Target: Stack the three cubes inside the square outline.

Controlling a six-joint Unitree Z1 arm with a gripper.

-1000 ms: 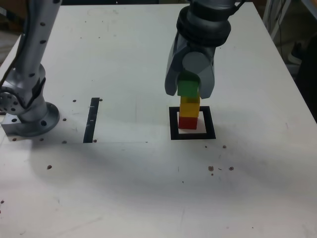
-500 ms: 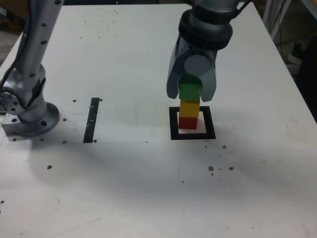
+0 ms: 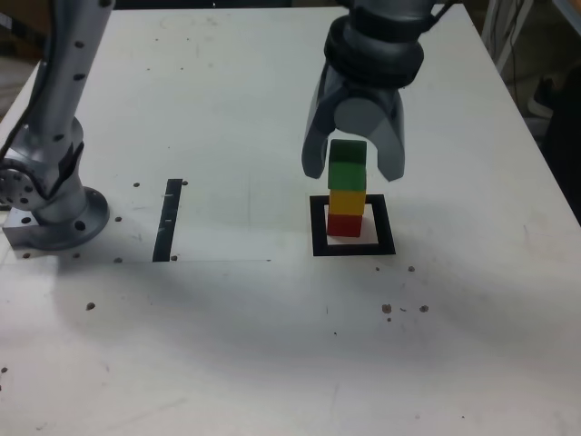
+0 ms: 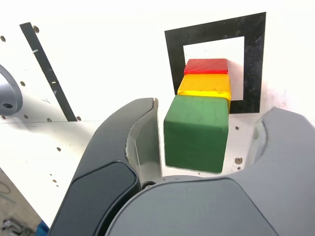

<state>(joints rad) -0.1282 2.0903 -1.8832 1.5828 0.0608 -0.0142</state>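
Note:
Three cubes stand as one stack inside the square outline (image 3: pixel 352 250): the red cube (image 3: pixel 344 224) at the bottom, the yellow cube (image 3: pixel 347 201) on it, and the green cube (image 3: pixel 346 163) on top. My gripper (image 3: pixel 352 170) hangs over the stack, open, one finger on each side of the green cube. The wrist view shows the green cube (image 4: pixel 197 132) between the spread fingers (image 4: pixel 123 142) with a gap on both sides. Beneath it there are the yellow cube (image 4: pixel 204 86), the red cube (image 4: pixel 206 66) and the square outline (image 4: pixel 253 64).
A straight black tape strip (image 3: pixel 168 220) lies on the white table at the exterior view's left. The arm's grey base (image 3: pixel 54 213) is bolted at the table's left edge. Small dark specks dot the tabletop near the front.
The jaws have spread apart and let go of the green cube. The cube stays on top of the stack, and the gripper has risen slightly.

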